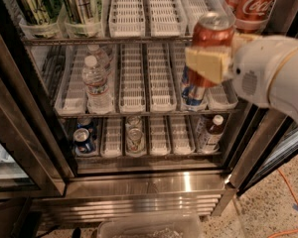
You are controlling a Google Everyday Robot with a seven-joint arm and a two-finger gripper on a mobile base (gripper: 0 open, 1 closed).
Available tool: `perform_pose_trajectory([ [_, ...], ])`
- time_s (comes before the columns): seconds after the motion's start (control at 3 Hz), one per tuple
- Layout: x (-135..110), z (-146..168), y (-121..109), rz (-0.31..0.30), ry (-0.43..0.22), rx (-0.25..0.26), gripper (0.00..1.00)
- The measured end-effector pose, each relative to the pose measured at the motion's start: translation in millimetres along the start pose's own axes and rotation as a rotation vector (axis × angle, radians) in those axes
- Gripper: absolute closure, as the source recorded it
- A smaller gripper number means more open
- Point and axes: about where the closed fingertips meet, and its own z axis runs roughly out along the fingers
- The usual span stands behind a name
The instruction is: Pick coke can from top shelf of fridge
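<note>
My gripper (214, 58) is shut on a red coke can (212, 32) with a silver top. It holds the can upright in the air in front of the fridge (139, 182), level with the middle rack's right side. One tan finger pad (207, 63) lies across the can's front. The white arm comes in from the right. Another coke can (254, 4) stands at the right end of the top shelf (159, 14), whose pale slotted lane trays are bare in the middle.
Tall green cans (35, 4) stand at top left. Water bottles (97, 83) and blue-and-silver cans (191, 97) are on the middle rack. Small cans (83, 140) and a bottle (211, 130) are below. The open door frame (260, 138) is on the right, a clear bin (149, 227) on the floor.
</note>
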Motion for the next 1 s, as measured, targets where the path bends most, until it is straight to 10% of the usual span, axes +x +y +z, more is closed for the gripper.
perform_pose_trajectory([
  [0.67, 37, -19, 91, -0.039, 0.094, -0.314, 1.0],
  [1.0, 38, -21, 99, -0.043, 0.096, -0.343, 1.0],
])
